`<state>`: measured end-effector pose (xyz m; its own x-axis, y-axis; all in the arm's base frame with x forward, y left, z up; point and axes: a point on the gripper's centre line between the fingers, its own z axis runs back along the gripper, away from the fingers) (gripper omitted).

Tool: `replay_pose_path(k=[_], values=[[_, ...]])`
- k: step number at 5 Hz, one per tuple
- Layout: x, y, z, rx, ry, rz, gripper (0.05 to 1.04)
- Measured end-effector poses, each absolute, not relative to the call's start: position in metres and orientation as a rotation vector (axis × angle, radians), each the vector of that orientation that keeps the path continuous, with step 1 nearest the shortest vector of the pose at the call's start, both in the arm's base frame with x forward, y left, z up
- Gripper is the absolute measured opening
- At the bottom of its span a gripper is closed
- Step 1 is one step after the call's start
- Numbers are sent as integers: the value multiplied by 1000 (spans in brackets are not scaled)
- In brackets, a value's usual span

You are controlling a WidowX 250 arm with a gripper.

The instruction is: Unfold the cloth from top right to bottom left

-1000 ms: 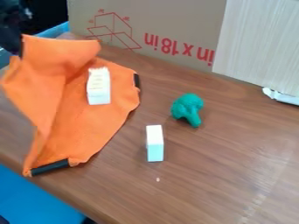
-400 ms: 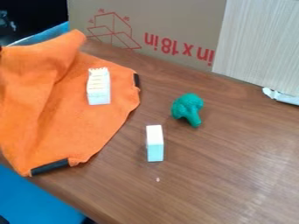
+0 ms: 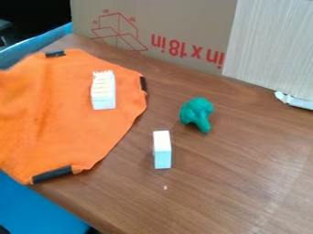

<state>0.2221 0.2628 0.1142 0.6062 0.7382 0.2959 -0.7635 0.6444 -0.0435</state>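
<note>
Lying near the brown wooden counter [image 3: 238, 183]'s lower-left edge, the orange fabric cloth [image 3: 67, 109] looks light, floppy, easily creased, probably best pinched at its upper black corner strip [image 3: 55, 54]; tool state, can't tell.

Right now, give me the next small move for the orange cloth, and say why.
I'd probably ease the orange cloth gently outward at its picture-left side: shallow creases run down that part, while the right part lies spread on the table, with the white ridged block on it.
</note>
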Motion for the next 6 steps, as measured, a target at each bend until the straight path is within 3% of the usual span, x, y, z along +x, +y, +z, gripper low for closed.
replay_pose_path(k=[1,3,4,6], values=[[219,270,111,140,-299,882,50],[213,289,108,161,-218,925,64],[208,294,109,179,-170,1001,194],[208,292,115,176,-181,965,724]])
